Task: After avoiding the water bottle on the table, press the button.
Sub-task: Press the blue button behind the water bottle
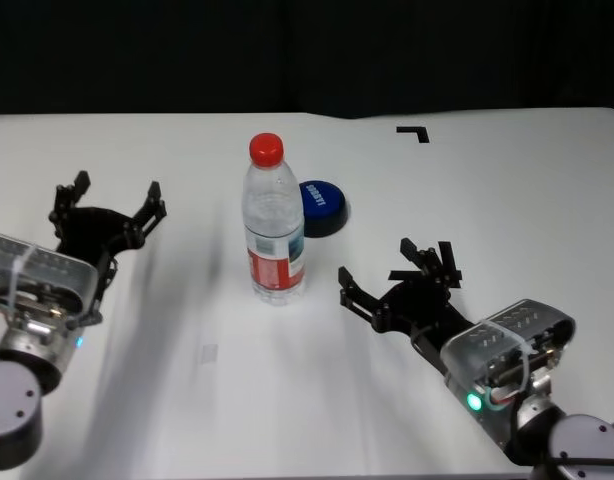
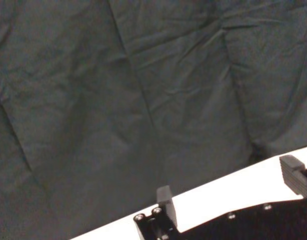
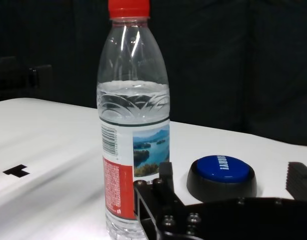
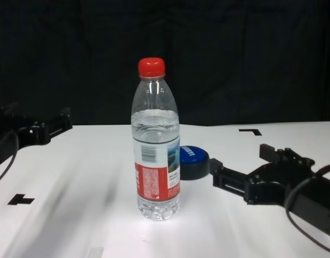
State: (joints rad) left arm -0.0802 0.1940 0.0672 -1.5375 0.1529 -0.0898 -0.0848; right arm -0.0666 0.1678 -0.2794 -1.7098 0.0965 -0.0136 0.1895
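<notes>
Spread wide, the fingers of both my grippers hold nothing. From there I go by bulk. The table (image 1: 507, 180) is a broad white surface with a black curtain (image 2: 143, 90) hanging behind its far edge. A black corner tape mark (image 1: 415, 132) sits near the far right corner, and a black T-shaped mark (image 4: 20, 200) lies toward the left edge, nearer the front.

My right gripper (image 1: 397, 278) hovers over the table's near right area, fingers parted and aimed toward the far edge; the right wrist view has the bottle and the button straight ahead of it. My left gripper (image 1: 109, 208) is over the left side of the table, fingers just as wide apart, well clear of everything, facing the far edge and the curtain.

The water bottle (image 1: 273, 225) stands upright about midway between the left and right edges, clear plastic, red screw cap, with a red, white and blue label around its lower half. It is just to the left of my right gripper, not touching it.

The button (image 1: 321, 207), a low black puck with a blue dome and white lettering, sits just beyond the bottle toward the far edge and slightly to its right; I cannot tell whether the two touch.
</notes>
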